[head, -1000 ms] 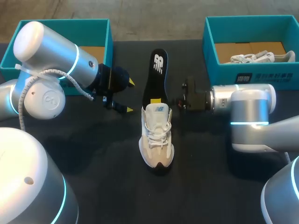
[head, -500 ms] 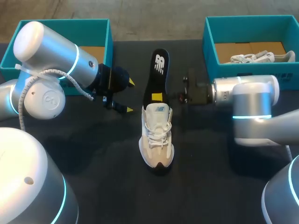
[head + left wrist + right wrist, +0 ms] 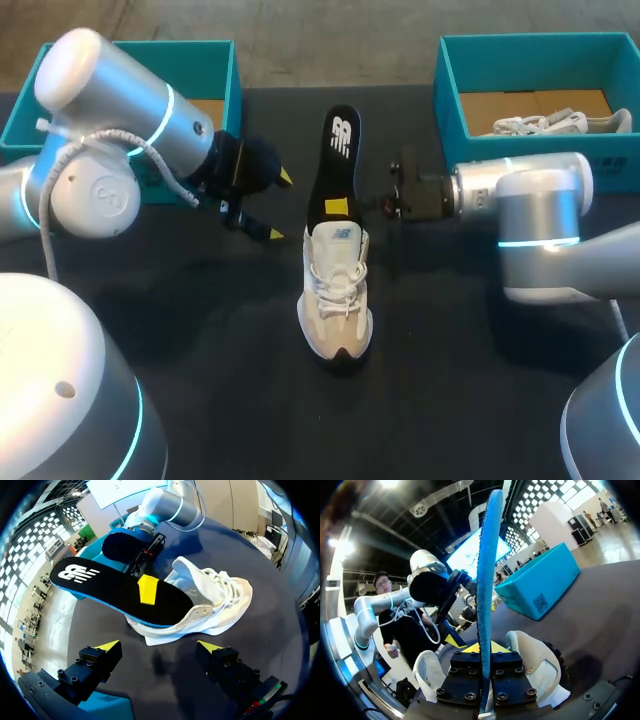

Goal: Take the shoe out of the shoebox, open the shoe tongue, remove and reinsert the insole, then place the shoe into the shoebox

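Note:
A white sneaker [image 3: 336, 292] stands mid-table, toe toward me. A black insole [image 3: 339, 150] with a blue underside rises out of its heel opening and reaches toward the far side. My right gripper [image 3: 337, 208] is shut on the insole's edge just behind the shoe's collar. In the right wrist view the insole [image 3: 487, 555] stands edge-on between the fingers of that gripper [image 3: 484, 647], with the shoe [image 3: 536, 664] below. My left gripper [image 3: 280, 206] hangs open left of the insole, touching nothing. In the left wrist view the shoe [image 3: 212, 605] and insole [image 3: 115, 585] lie ahead of its gripper [image 3: 159, 647].
A teal shoebox [image 3: 228, 62] stands at the back left behind my left arm. A second teal box [image 3: 447, 90] at the back right holds another white shoe [image 3: 545, 123]. The table is dark.
My right gripper has closed tighter on the insole and moved slightly toward the far side with it. My left arm has shifted a little; its gripper stays open.

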